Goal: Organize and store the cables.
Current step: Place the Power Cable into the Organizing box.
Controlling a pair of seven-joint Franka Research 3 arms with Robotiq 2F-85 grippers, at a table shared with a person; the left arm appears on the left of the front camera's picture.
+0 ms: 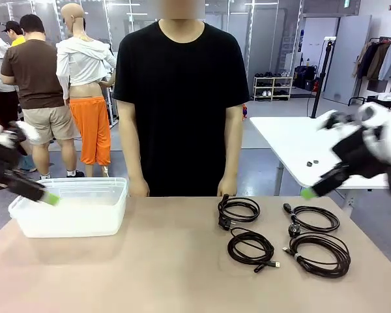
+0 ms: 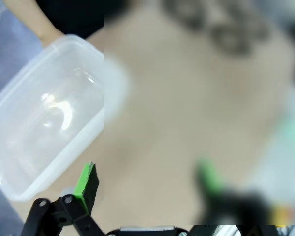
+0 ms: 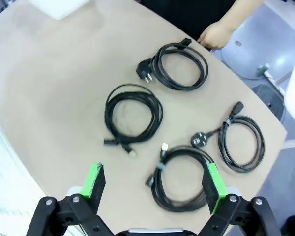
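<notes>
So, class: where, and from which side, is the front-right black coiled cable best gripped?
Probably from straight above, across the band of strands at its pale tie: the black coiled cable lies flat on the beige table, and the tie bunches the strands for the open right claw.

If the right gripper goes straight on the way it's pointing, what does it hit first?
Likely the nearest coiled cable, framed by the open right gripper, though depth is unclear.
</notes>
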